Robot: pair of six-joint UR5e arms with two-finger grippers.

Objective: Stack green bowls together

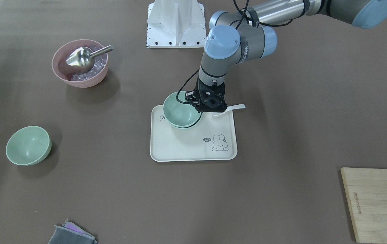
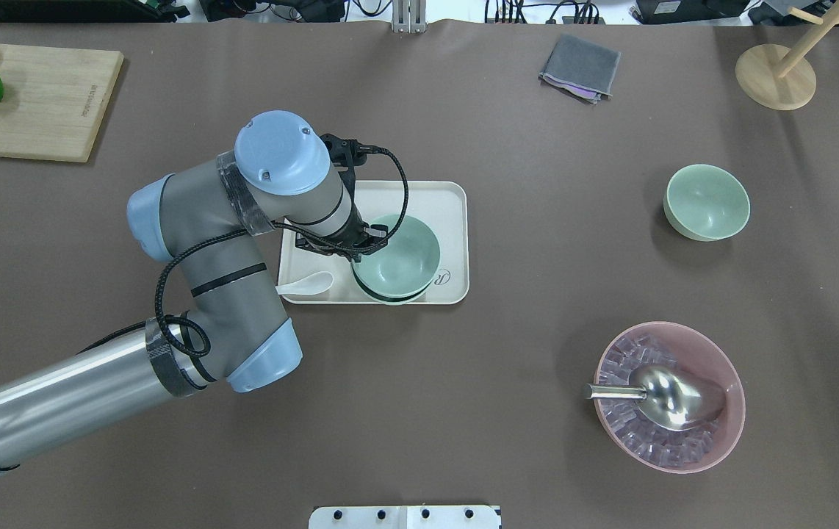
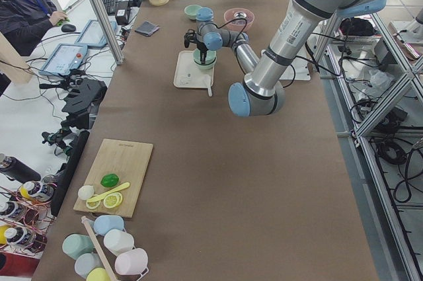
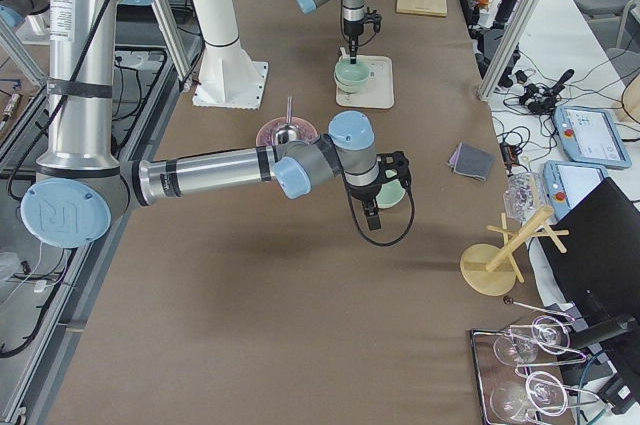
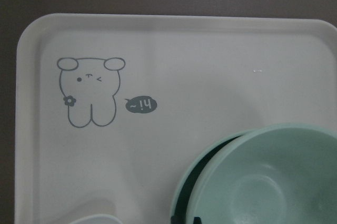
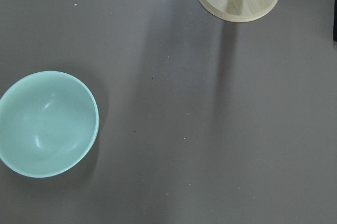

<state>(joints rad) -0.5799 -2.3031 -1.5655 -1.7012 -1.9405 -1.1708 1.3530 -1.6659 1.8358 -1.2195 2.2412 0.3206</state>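
Two green bowls [image 1: 181, 110] sit one in the other at the robot-side end of a cream tray [image 1: 186, 149] with a rabbit drawing. The upper bowl [image 5: 274, 176] lies tilted and offset on the lower bowl [image 5: 184, 192]. My left gripper [image 1: 203, 109] comes down on the upper bowl's rim and is shut on it; it also shows in the overhead view [image 2: 364, 242]. A third green bowl [image 2: 706, 202] stands alone, far on the robot's right. My right gripper [image 4: 372, 217] hangs above that bowl [image 6: 46, 123]; I cannot tell whether it is open or shut.
A white spoon [image 1: 229, 108] lies at the tray's edge beside my left gripper. A pink bowl [image 2: 713, 430] holds ice and a metal scoop. A wooden cutting board [image 2: 30, 99], a grey cloth [image 2: 580, 67] and a wooden stand [image 2: 772, 73] lie at the table's far side.
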